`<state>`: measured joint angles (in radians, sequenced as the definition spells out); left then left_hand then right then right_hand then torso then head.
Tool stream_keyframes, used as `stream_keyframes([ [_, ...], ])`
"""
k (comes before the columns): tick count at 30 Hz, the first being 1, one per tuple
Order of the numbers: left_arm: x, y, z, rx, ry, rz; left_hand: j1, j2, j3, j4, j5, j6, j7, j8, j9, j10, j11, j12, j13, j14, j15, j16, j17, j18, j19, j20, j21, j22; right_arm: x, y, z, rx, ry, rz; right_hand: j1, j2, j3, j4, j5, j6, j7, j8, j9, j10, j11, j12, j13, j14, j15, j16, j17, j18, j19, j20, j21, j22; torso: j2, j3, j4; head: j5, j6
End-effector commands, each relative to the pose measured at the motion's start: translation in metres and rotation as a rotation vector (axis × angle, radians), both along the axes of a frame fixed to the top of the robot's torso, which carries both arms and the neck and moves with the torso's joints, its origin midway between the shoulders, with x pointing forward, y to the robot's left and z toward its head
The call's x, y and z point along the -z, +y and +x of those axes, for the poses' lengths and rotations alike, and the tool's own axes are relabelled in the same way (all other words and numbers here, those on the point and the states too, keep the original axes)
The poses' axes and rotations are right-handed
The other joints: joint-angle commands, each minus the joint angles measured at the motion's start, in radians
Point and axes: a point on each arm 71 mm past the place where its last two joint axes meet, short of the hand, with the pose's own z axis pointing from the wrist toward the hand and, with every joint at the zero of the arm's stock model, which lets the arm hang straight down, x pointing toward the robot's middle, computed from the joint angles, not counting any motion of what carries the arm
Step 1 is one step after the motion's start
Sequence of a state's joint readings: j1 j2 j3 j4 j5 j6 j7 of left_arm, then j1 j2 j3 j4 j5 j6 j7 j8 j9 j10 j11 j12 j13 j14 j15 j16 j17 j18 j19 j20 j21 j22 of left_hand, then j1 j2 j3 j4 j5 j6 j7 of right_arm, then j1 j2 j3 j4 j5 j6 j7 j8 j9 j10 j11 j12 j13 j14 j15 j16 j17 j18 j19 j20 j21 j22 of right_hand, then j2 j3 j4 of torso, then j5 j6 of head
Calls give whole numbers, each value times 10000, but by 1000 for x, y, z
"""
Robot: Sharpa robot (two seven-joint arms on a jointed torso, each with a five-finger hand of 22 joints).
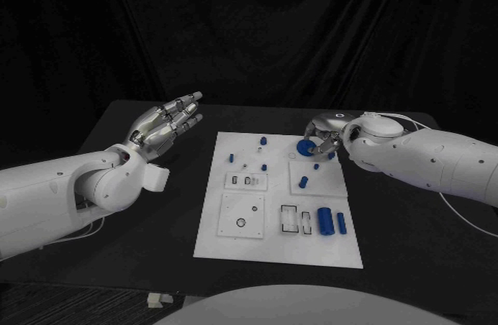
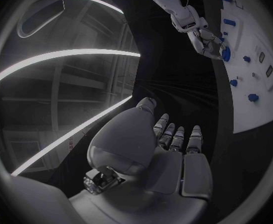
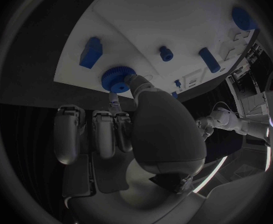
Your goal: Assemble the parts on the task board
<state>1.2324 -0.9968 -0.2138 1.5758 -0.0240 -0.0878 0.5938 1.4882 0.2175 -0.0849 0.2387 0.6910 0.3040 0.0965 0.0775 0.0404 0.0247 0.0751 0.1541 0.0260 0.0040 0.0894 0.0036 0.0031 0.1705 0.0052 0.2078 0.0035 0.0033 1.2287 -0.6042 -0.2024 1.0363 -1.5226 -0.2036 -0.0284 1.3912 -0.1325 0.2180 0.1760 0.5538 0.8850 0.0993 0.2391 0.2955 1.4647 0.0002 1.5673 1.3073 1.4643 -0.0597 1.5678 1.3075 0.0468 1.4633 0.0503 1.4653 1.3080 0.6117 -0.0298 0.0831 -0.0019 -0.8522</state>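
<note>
Parts lay scattered over the task board (image 1: 272,247) in the middle of the black table (image 1: 155,224), and the right hand (image 1: 324,139) gripped a blue toothed wheel (image 1: 305,148) just above the board's far right corner, seemingly pinched between thumb and fingers (image 3: 111,139), though the palm hid part of the grasp. The left hand (image 1: 164,127) hung released, fingers spread and empty, well off the board's left side. To seat the wheel cleanly, the right hand would probably need to keep it level, centre it over its peg or socket, and lower it straight down without letting it tilt.
</note>
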Motion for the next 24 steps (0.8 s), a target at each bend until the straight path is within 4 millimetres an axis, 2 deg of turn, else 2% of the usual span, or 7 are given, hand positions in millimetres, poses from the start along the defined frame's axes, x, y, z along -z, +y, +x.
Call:
stream_keyframes([
  [1,-1,-1,-1,99,-105,-137,104,-17,47,-26,33,-28,33,68,8,20,77,60,13,-1,52,59,9,106,8,51,11,10,-1,4,-4,-248,-191,141,-28,-54,59,8,79,298,-97,270,391,1061,-7,35,2635,1065,-6,30,2633,-141,313,11,32,2000,8,2,1,42,15],
  [6,-1,-1,-1,87,-105,-132,109,-19,52,-32,36,-25,35,70,8,27,89,82,17,1,59,63,10,106,9,56,12,11,-15,14,-5,-532,-528,378,-106,-83,61,38,45,356,-89,303,413,1061,4,35,2635,1065,-1,30,2633,-145,328,15,45,2011,4,2,1,66,14],
  [9,-1,-1,-1,89,-100,-129,109,-19,52,-32,36,-25,35,70,8,27,89,82,17,1,59,63,10,106,9,56,12,11,-25,26,-6,-819,-732,558,-186,-102,60,75,-93,390,-85,319,430,1061,18,35,2635,1065,10,30,2633,-158,361,22,83,2038,-16,-8,-21,124,-19],
  [12,-1,-1,-1,92,-92,-128,114,-22,59,-40,38,-25,37,73,8,38,106,109,22,5,73,73,14,106,11,64,13,12,-29,39,-7,-1092,-797,672,-194,-102,61,79,-105,396,-85,321,432,1061,20,35,2635,1065,11,30,2633,-162,371,23,95,2046,-21,-8,-12,154,-43],
  [16,-1,-1,-2,95,-82,-124,114,-22,59,-40,38,-25,37,73,8,38,106,109,22,5,73,73,14,106,11,64,13,12,-31,55,-8,-1424,-734,737,-215,-102,66,90,-147,412,-83,325,436,1061,27,35,2635,1065,15,30,2633,-163,376,26,99,2050,-12,-6,19,106,-62],
  [24,-1,-3,-1,136,-70,-133,115,-28,60,-43,36,-21,39,76,9,46,114,130,25,8,80,78,16,106,12,69,14,12,-31,84,-5,-1919,-617,746,-214,-86,85,89,-182,432,-86,330,440,1061,35,35,2635,1065,22,30,2633,-164,380,30,102,2052,-2,5,17,64,-71],
])
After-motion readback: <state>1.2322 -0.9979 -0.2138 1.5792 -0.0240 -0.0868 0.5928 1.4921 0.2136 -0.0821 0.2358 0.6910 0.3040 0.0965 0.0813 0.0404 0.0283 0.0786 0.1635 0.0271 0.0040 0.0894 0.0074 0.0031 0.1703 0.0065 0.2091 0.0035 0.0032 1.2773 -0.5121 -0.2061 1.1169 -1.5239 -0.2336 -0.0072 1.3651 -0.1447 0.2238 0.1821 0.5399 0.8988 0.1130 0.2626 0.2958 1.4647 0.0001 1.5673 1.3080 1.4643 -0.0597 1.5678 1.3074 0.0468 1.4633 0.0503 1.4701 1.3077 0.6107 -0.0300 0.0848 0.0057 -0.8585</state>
